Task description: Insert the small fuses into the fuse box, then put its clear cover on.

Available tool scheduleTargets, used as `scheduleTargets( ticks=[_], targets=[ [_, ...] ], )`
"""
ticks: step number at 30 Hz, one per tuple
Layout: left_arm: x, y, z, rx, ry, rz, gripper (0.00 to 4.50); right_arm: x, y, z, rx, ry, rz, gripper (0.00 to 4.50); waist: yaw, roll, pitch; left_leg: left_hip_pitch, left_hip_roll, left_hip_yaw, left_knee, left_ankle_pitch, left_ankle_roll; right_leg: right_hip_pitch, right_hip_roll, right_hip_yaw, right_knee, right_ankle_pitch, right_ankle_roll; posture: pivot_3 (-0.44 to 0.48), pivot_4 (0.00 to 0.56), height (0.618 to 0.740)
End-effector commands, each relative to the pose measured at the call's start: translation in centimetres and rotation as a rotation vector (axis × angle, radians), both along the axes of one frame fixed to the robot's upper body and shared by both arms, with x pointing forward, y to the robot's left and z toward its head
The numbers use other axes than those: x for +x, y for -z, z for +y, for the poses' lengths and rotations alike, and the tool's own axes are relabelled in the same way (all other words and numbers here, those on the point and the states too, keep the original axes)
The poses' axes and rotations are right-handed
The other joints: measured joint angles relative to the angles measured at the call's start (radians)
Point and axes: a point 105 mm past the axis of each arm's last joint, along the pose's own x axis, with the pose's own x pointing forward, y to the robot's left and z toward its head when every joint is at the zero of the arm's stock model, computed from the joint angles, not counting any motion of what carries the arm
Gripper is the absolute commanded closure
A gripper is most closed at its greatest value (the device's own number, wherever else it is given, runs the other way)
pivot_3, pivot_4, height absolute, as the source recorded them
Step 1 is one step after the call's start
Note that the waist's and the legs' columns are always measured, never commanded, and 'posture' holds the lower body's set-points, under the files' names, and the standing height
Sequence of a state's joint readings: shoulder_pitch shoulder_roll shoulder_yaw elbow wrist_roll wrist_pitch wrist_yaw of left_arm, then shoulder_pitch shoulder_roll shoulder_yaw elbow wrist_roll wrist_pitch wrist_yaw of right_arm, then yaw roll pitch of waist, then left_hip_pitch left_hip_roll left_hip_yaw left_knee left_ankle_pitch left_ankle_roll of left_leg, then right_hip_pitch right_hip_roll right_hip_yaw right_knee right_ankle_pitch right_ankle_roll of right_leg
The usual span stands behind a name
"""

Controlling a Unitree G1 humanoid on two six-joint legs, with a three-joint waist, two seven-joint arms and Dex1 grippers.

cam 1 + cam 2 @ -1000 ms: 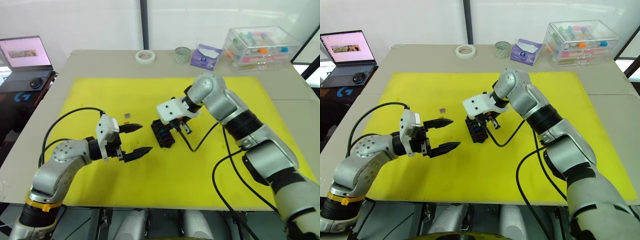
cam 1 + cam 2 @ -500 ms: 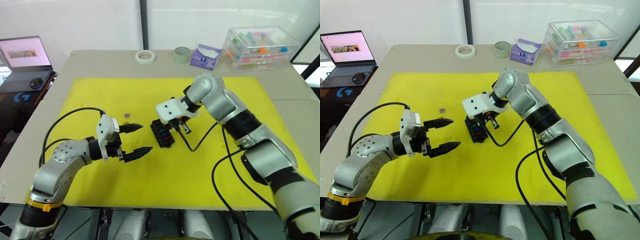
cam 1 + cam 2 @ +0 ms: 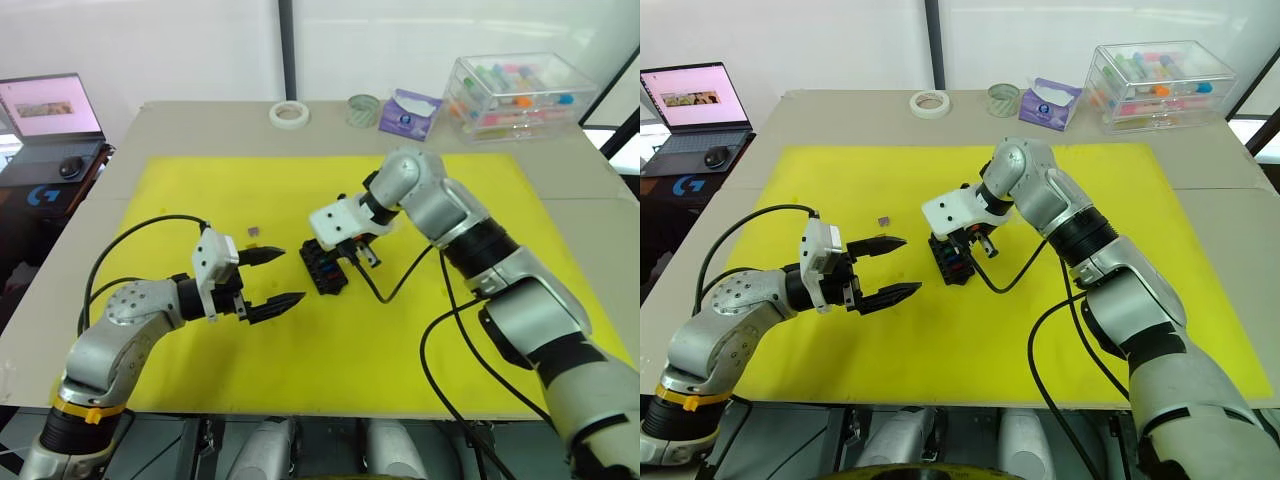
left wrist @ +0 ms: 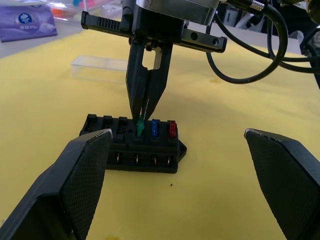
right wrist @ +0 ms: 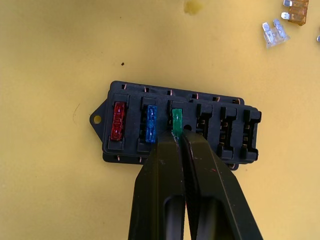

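Your right pincer (image 5: 179,142), clamped on the green fuse (image 5: 176,121), has barely moved, probably still seating it in the fuse box (image 5: 180,130); left pincer (image 3: 272,277) stays apart.

Yellow mat (image 3: 330,340) all around the fuse box (image 5: 180,131). Above its slots, blocked by the right gripper (image 4: 144,111) pinching the green fuse (image 4: 140,125). Clear cover (image 4: 100,67) just behind.

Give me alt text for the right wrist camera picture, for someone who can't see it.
The right gripper, fingers closed, holds a green fuse in the third slot of a black fuse box lying on a yellow mat. A red fuse and a blue fuse fill the two slots beside it, three slots are empty, and two loose fuses lie on the mat.
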State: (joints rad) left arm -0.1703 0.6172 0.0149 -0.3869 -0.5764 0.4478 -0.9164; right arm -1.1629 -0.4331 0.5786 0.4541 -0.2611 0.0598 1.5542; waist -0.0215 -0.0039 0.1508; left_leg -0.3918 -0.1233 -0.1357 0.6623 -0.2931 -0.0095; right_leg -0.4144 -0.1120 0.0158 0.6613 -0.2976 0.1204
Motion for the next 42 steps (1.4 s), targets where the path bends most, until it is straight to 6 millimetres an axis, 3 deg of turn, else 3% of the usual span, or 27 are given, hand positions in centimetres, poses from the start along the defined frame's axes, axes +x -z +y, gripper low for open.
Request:
scheduleTargets(
  ticks=[1, 42],
  targets=[
    [-0.36, -0.64, -0.37, -0.006, 0.018, -0.032, 0.03, 0.13, 0.44, 0.33, -0.022, -0.003, -0.01, 4.5, 0.0, 0.0, 0.0, 0.0, 0.0, 0.0, 0.0, 0.0, 0.0, 0.0, 0.0, 0.0, 0.0, 0.0, 0.0, 0.0, 0.15, 0.74],
    [-0.25, -0.43, -0.49, 0.005, 0.024, -0.031, 0.03, -0.03, -0.04, 0.15, 0.008, -0.009, -0.007, 4.5, 0.0, 0.0, 0.0, 0.0, 0.0, 0.0, 0.0, 0.0, 0.0, 0.0, 0.0, 0.0, 0.001, 0.0, 0.0, 0.0, 0.15, 0.74]
  ],
)
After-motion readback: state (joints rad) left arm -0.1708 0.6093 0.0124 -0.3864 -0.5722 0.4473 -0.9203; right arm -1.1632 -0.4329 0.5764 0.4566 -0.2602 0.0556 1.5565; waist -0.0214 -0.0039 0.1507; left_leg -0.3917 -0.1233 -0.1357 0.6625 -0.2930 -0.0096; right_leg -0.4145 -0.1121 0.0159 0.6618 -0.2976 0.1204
